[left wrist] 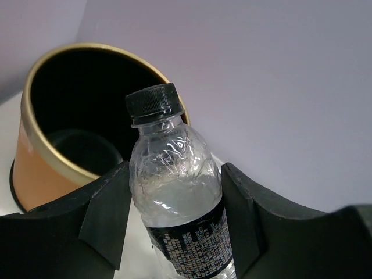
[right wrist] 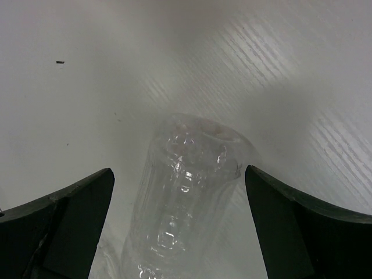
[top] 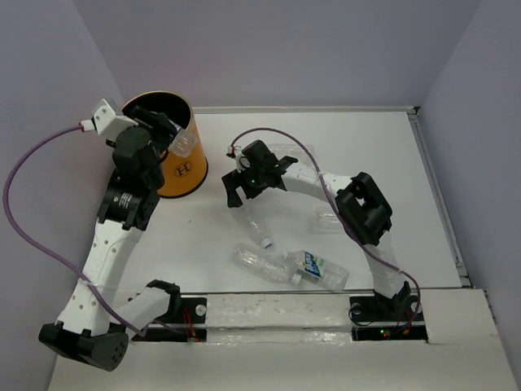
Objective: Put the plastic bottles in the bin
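The orange bin point(top: 181, 173) stands at the back left; its black inside and pale rim show in the left wrist view point(left wrist: 35, 174). My left gripper point(top: 172, 135) is shut on a clear bottle point(left wrist: 174, 174) with a black cap and a dark label, held beside the bin's rim point(top: 186, 145). My right gripper point(top: 244, 192) is open just above the table, its fingers on either side of a clear bottle point(right wrist: 186, 186) lying there point(top: 259, 230). Two more bottles lie near the front, one plain point(top: 259, 262) and one with a blue-green label point(top: 316, 265).
Another clear bottle point(top: 329, 218) lies beside the right arm's forearm. The table's white raised edge point(top: 440, 195) runs along the right side. Lilac walls close in the back and both sides.
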You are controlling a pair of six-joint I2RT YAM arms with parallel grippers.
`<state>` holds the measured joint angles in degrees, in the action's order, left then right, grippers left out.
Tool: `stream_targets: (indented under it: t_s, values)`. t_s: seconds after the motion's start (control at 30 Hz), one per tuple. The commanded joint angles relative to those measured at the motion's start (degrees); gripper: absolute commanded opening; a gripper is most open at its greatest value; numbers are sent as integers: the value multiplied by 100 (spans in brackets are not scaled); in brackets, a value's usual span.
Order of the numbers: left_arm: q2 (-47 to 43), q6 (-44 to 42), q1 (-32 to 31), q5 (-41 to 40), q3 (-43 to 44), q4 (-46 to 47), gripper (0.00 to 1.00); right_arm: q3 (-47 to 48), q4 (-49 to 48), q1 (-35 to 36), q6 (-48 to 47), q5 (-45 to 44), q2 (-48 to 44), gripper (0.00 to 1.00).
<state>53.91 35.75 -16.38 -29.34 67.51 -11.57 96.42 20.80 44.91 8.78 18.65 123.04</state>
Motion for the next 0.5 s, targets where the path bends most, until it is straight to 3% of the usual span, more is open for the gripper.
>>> stream_targets:
  t_s: [0.0, 0.2, 0.33, 0.47]
  values:
    - [636, -611, 117, -862, 825, 717, 43, 368, 205, 53, -139, -28, 228, 100]
    - [1270, -1140, 688, -1495, 1353, 1113, 43, 588, 241, 106, -271, -248, 404, 97]
    - [1868, -1561, 944, -2064, 1467, 1464, 43, 623, 258, 106, -333, -415, 440, 91]
    - [2272, -2420, 953, -2602, 1275, 2411, 44, 694, 258, 106, -368, -441, 493, 81]
